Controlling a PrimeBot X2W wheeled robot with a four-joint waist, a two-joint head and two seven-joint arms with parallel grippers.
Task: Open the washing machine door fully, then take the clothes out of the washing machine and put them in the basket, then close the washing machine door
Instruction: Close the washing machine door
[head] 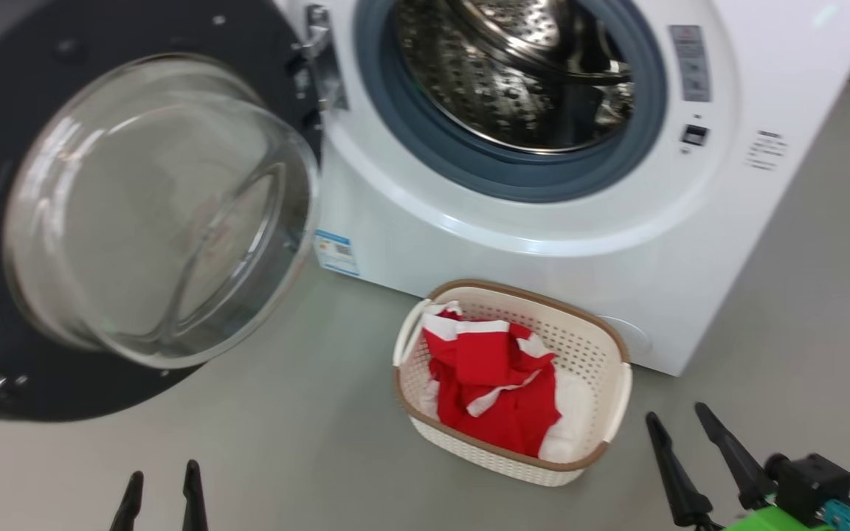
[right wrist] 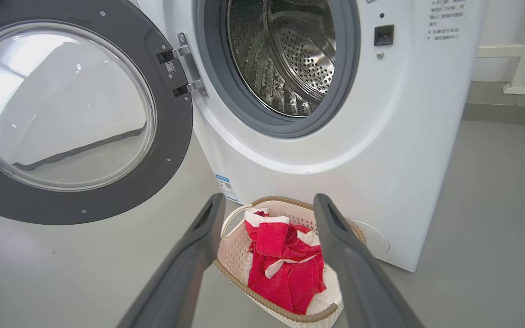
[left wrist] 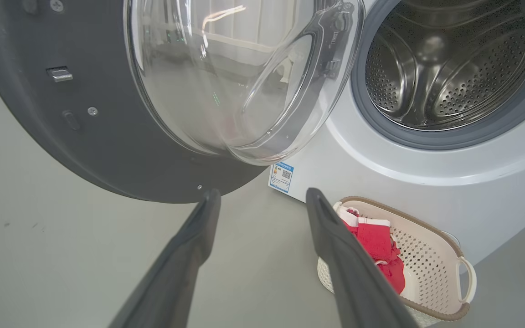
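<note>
left gripper (head: 162, 472): fingers spread, empty, low near door rim
right gripper (head: 674, 411): fingers spread, empty, just beside basket
washing machine (head: 513, 221): drum (head: 513, 74) looks empty
washing machine door (head: 159, 206): swung wide to the left, not yet closed
basket (head: 580, 332): on floor (head: 285, 442), close to machine front, below opening
clothes (head: 491, 383): red-white heap inside basket
risk: closing push may slip off bulging glass, or be too weak, so door doesn't latch

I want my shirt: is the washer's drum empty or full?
Empty, as far as seen: the drum shows bare steel; the clothes lie in the basket.
</note>
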